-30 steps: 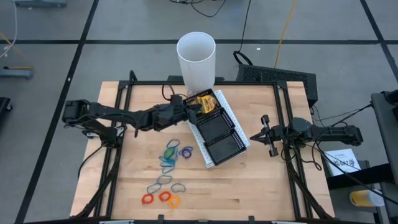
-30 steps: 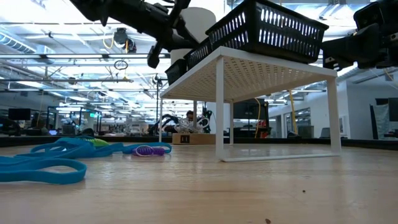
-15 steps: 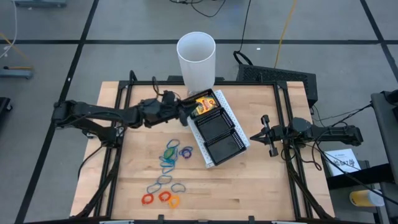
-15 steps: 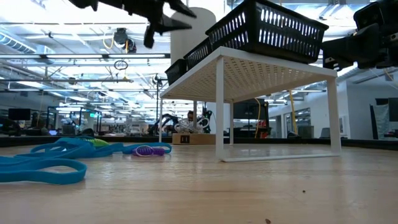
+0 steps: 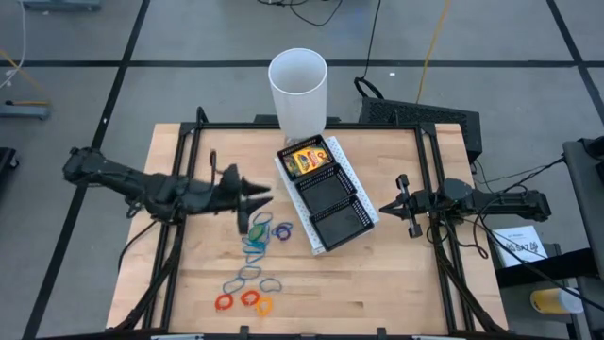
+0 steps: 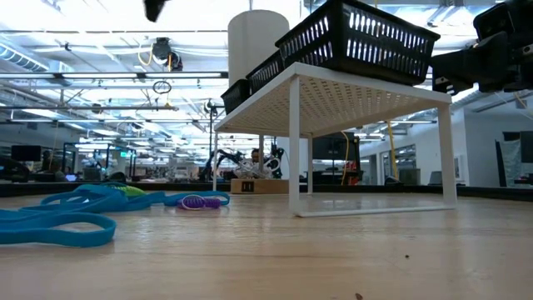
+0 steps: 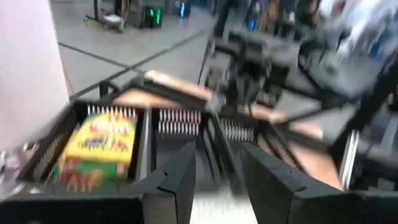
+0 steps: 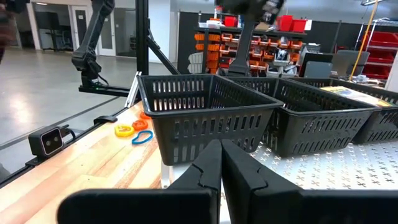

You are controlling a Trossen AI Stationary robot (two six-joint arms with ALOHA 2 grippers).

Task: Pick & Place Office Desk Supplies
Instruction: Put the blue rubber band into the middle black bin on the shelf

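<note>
On the bench (image 5: 377,274), a black mesh tray (image 5: 326,192) sits on a white rack (image 6: 333,92), lying at a slant just in front of the white cup (image 5: 298,90). The crayon boxes (image 5: 305,161) lie in the tray's compartment nearest the cup; the other two compartments show only mesh. The left pincer (image 5: 257,196) hovers above the bench just beside the tray, on its left, its tips pointing toward it and holding nothing; its fingers (image 7: 180,180) stand apart with a clear gap between them. Right below it a cluster of bands (image 5: 260,234) in blue, green and purple lies on the wood, and nearer the front edge lie more loops, blue ones and then red and orange ones (image 5: 243,300). The right pincer (image 5: 404,206) waits on the tray's right side, near it but apart, closed and empty, with its fingers (image 8: 214,165) pressed together and aimed at the tray's end compartment.
</note>
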